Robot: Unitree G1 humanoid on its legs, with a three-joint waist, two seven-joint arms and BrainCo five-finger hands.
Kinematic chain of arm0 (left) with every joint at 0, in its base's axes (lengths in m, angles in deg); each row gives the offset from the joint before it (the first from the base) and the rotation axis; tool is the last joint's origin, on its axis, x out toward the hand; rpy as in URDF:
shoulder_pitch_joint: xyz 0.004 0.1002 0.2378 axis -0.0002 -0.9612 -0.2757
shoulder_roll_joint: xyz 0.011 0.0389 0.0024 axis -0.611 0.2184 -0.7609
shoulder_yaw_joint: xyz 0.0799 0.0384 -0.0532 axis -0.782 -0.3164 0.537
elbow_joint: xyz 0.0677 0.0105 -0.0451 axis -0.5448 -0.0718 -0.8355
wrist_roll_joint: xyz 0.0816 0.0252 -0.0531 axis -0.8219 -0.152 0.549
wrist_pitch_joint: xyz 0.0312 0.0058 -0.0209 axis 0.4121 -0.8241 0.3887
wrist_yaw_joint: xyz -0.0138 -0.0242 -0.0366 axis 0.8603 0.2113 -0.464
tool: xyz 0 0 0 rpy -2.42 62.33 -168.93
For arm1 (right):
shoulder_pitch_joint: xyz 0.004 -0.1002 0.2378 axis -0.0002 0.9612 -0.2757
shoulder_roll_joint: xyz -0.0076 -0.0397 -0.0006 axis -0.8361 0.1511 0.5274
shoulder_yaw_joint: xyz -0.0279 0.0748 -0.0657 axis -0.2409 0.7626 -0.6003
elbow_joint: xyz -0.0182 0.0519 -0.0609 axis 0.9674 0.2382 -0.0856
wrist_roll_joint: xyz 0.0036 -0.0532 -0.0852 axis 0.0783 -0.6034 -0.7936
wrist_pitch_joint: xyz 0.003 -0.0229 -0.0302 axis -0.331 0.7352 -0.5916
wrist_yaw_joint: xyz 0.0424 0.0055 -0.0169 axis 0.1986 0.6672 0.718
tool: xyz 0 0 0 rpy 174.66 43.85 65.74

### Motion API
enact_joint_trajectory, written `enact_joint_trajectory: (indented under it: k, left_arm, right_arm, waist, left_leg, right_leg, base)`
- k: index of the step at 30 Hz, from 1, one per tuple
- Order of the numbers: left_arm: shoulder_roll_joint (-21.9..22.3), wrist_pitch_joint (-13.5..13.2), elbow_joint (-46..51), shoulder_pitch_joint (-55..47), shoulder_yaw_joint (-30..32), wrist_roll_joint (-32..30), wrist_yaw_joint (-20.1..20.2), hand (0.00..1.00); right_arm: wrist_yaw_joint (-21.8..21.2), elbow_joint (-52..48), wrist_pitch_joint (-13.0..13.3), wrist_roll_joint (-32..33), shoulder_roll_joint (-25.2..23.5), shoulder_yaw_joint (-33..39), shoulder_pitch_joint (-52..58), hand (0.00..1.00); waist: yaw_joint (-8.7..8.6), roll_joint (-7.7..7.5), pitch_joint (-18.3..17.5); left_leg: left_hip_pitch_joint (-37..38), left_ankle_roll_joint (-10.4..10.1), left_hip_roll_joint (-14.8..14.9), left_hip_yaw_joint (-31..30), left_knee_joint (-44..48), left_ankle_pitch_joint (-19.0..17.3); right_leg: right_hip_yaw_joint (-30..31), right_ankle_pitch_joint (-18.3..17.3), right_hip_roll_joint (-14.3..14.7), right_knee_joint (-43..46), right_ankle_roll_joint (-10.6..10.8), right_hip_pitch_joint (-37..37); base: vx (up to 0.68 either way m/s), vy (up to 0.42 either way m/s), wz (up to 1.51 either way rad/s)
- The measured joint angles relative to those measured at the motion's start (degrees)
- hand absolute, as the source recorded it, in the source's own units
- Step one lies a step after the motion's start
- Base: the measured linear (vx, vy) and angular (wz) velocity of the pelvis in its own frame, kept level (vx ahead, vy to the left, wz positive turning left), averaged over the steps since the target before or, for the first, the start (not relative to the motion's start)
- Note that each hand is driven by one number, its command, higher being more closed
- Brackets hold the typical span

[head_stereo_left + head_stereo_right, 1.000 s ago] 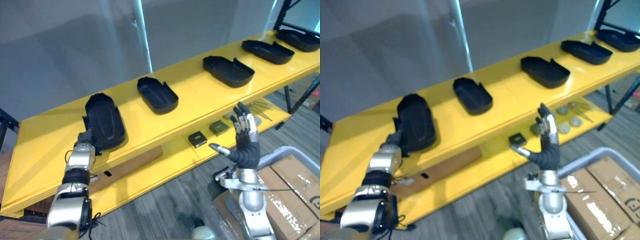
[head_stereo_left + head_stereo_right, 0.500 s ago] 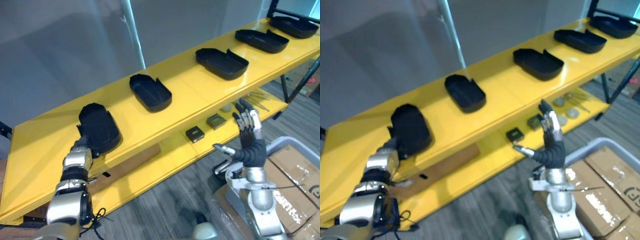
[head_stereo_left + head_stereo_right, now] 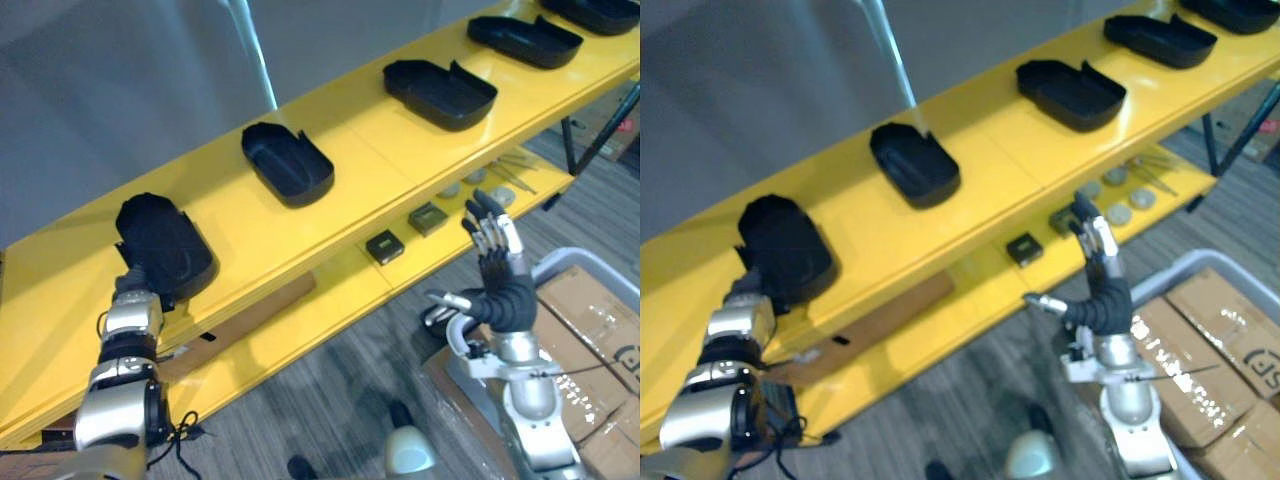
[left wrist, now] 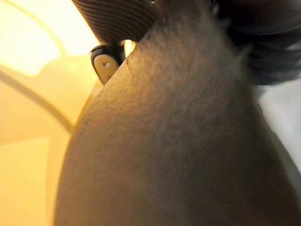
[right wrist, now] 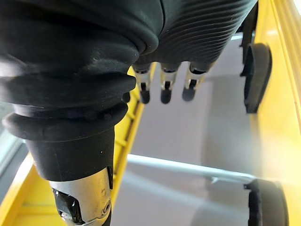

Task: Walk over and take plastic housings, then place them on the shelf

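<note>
Several black plastic housings lie in a row on the yellow shelf [image 3: 370,165]. The leftmost housing [image 3: 160,245] rests near the shelf's front edge, and my left hand [image 3: 133,292] is pressed against its near end. In the left wrist view that housing [image 4: 178,141] sits right up against the hand. The second housing [image 3: 288,162] and the third housing [image 3: 440,92] lie further right, open side up. My right hand [image 3: 505,295] is held up in front of the lower shelf, fingers [image 5: 162,87] straight and spread, holding nothing.
On the lower shelf [image 3: 330,300] lie two small dark blocks [image 3: 384,246], some round metal parts [image 3: 478,178] and a brown board [image 3: 250,315]. Cardboard boxes [image 3: 590,320] sit at the lower right beside my right arm. A grey wall stands behind the shelf.
The whole picture has shifted, so the camera has moved. My left hand stays at the leftmost housing's near end. My right hand stays raised and open.
</note>
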Motion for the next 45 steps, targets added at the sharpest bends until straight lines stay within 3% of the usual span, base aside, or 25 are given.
enact_joint_trajectory:
  k: [4, 5, 8, 9, 11, 18, 19, 32, 42, 45]
  left_arm:
    - [-0.79, -0.79, 0.1, 0.1, -0.03, 0.09, 0.55, 1.0]
    - [-1.51, -2.7, 0.89, 0.09, -0.77, 0.14, 2.56, 1.0]
    - [-1.79, -4.51, 0.89, 0.08, -1.12, 0.14, 2.94, 1.0]
    - [-2.47, -6.45, 0.89, -0.32, -2.94, 0.58, 4.25, 1.0]
    - [-2.49, -7.96, 0.9, -0.65, -3.1, 0.76, 5.66, 1.0]
    - [-2.49, -9.25, 1.01, -1.71, -3.52, 1.13, 5.75, 1.0]
    - [-2.49, -9.58, 1.02, -2.01, -3.61, 1.21, 5.82, 0.0]
    - [-2.49, -9.2, 2.37, -3.09, -3.5, 5.43, 2.05, 0.0]
    - [-2.96, -11.24, 1.62, -3.42, 0.24, 10.18, -6.48, 0.0]
    - [-2.95, -11.24, 0.96, -3.53, 1.92, 10.2, -8.86, 0.0]
  right_arm:
    - [-0.03, 0.0, 0.0, 0.04, 0.05, 0.0, -0.12, 0.0]
    - [0.0, 0.0, 0.0, 0.02, 0.05, -0.01, -0.14, 0.0]
    - [-0.01, 0.0, 0.0, 0.02, 0.09, 0.0, -0.19, 0.0]
    - [-0.14, -0.01, 0.0, 0.05, 0.96, 0.67, -0.13, 0.0]
    - [-1.06, -0.02, 0.0, 0.54, 1.24, 1.09, -0.33, 0.0]
    - [-1.93, -0.02, 0.0, 0.6, 1.99, 1.68, -0.15, 0.0]
    - [-2.21, -0.02, 0.0, 0.6, 2.06, 1.71, -0.14, 0.0]
    - [-2.06, -0.07, 0.0, 0.57, 2.26, 2.22, -0.12, 0.0]
    - [-1.05, -1.59, 0.0, 0.57, 2.23, 1.88, -0.24, 0.0]
    - [-1.11, -1.53, 0.07, 0.56, 2.18, 1.05, -0.27, 0.0]
  waist:
    - [-0.26, 0.27, 0.73]
    - [-0.51, 0.08, 1.92]
    - [-0.61, 0.05, 2.56]
    - [-0.77, -0.18, 3.18]
    - [-0.94, 0.22, 3.52]
    - [-1.3, 0.36, 3.74]
    - [-1.33, 0.3, 3.78]
    - [-1.51, 0.26, 3.88]
    - [-1.43, -0.78, 4.55]
    - [-2.16, -0.96, 4.6]
  left_leg:
    - [-0.03, 0.02, -0.19, 0.01, 0.0, 0.01]
    - [-0.07, 0.12, -0.63, 0.03, 0.01, -0.05]
    - [-0.06, 0.16, -0.65, 0.03, 0.02, -0.08]
    - [-0.11, 0.2, -0.49, 0.4, 1.36, -0.15]
    - [-0.1, 0.19, -0.42, 0.41, 1.35, -0.17]
    - [-0.08, 0.2, -0.55, 0.56, 1.57, -0.19]
    - [-0.12, 0.11, -0.47, 0.52, 1.95, -0.4]
    - [-0.32, 0.14, -0.43, 0.57, 2.31, -0.79]
    - [0.45, -0.53, 0.73, 3.2, 3.32, -1.69]
    - [1.36, -0.66, 0.92, 3.52, 3.29, -1.79]
  right_leg:
    - [0.04, -0.26, -0.09, 0.66, 0.11, -0.27]
    - [0.04, -0.69, -0.36, 1.05, 0.41, -0.38]
    - [0.06, -1.02, -0.38, 1.58, 0.41, -0.67]
    - [0.25, -3.51, -0.56, 5.76, 0.16, -2.17]
    - [0.25, -3.77, -0.53, 6.16, 0.11, -2.35]
    - [0.45, -4.69, -0.52, 7.91, 0.09, -3.2]
    - [0.44, -4.94, -0.52, 8.28, 0.13, -3.28]
    - [0.55, -5.05, -0.46, 8.13, 0.16, -3.38]
    - [3.01, -3.68, 0.71, 6.51, 0.24, -2.97]
    - [3.08, -3.57, 0.95, 5.95, 0.26, -2.0]
  base:
    - [0.01, -0.002, 0.01]
    - [0.02, -0.008, 0.04]
    - [0.03, -0.021, 0.02]
    - [0.07, -0.057, 0.03]
    - [0.03, -0.031, 0.01]
    - [0.0, -0.002, 0.0]
    - [0.0, 0.0, 0.0]
    - [0.0, 0.0, 0.0]
    - [0.02, -0.005, -0.12]
    - [0.01, -0.013, -0.08]
